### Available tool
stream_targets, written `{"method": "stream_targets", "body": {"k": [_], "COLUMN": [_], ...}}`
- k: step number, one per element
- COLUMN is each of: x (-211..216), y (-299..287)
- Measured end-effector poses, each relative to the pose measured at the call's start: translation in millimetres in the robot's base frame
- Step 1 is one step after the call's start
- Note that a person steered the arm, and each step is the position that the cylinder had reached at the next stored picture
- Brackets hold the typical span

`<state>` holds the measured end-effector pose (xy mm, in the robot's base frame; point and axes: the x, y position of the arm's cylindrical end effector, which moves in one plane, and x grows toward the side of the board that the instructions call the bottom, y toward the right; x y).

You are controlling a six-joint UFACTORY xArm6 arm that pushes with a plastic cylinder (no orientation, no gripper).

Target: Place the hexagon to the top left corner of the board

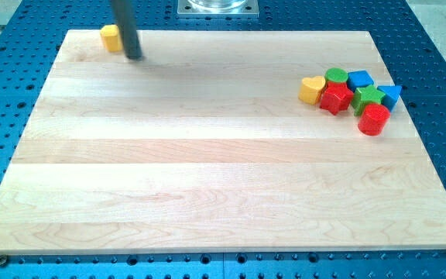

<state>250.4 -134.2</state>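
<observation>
The yellow hexagon (111, 37) sits at the top left corner of the wooden board (207, 170), which lies on the blue counter (432, 70). My tip (134, 56) rests just to its right, nearly touching it; this tool is a plain rod with nothing to open or close. Far off at the view's right huddle a yellow heart (311, 90), green cylinder (335, 76), blue cube (360, 79), red star (335, 98), green star (368, 97), blue triangle (391, 94) and red cylinder (374, 119).

Lab bench, blue perforated table (22, 54), wooden board (207, 155)
</observation>
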Motion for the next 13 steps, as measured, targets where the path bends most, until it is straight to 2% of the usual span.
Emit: {"method": "stream_targets", "body": {"k": [1,3,4,5,6,7,11,13], "x": [-4,-13,-13,-17,-50,-57,-59,-59], "y": [2,-69,-69,-39,-16,-73,-85,-115]}}
